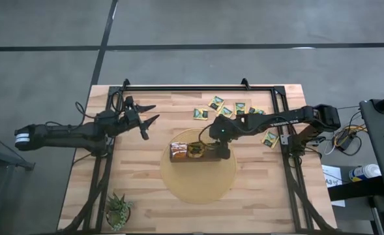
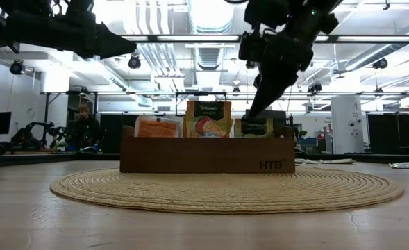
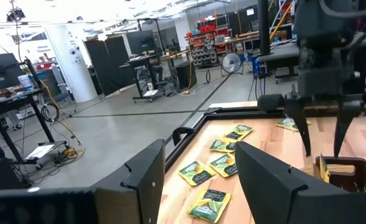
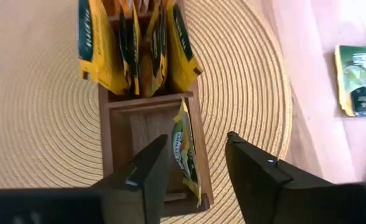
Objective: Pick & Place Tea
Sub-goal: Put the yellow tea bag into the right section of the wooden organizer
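Woven round mat (image 2: 225, 189) lies nearest the low camera, spread on the wooden bench (image 1: 146, 196) and carrying the long wooden box (image 2: 207, 154). Three compartments of the box are visible from the side: an orange sachet (image 2: 159, 127) stands at one end, a green-and-yellow sachet (image 2: 208, 118) in the middle, and a darker sachet (image 2: 254, 127) at the other end.

Right gripper (image 4: 195, 168) hangs directly above that end compartment, its jaws apart and holding nothing. Between and below them a green-and-yellow tea sachet (image 4: 186, 152) stands on edge inside the compartment, leaning against the box wall. The next compartment along is packed with several upright yellow sachets (image 4: 136, 46).

Loose sachets (image 1: 234, 109) lie flat on the bench beyond the box, scattered toward the far edge of the bench on the right arm's side; one more (image 1: 270, 138) lies beside the mat near the right arm's base. The left wrist view shows the same scatter (image 3: 214, 165) on bare wood.

Left gripper (image 1: 146, 117) hovers above the bench well apart from the box, on the left side, jaws apart and empty.

Small green plant (image 1: 118, 210) stands at the bench's near left corner, well apart from the mat.
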